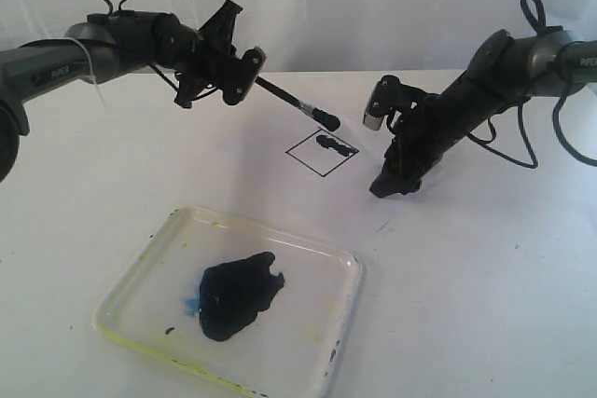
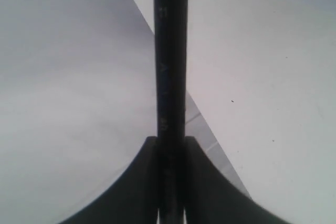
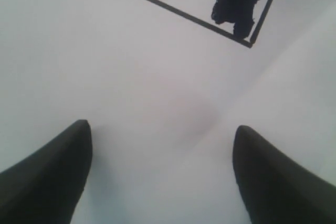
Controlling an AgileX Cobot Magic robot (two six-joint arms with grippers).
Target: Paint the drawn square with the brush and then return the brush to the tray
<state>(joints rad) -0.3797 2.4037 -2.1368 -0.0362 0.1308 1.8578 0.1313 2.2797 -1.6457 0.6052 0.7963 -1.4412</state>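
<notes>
Risk of paint straying past the outline of the square (image 1: 322, 153), given a long brush (image 1: 297, 104) pinched far back in the left claw (image 1: 244, 64). Tip apparently hovering at the square's far corner; contact hard to judge. Right claw (image 1: 392, 184) spread, low over the sheet (image 3: 157, 77) beside the square; risk of dragging it. Tray (image 1: 347, 272) well apart. In exterior and right wrist views: blot (image 3: 239, 1) hugging one side, most of the square bare. Left wrist view: just the handle.

On the table (image 1: 485, 277), the tray (image 1: 140, 295) sits at 7 o'clock of the drawn square (image 1: 312, 157); the brush (image 1: 291, 102) at 11 o'clock.
</notes>
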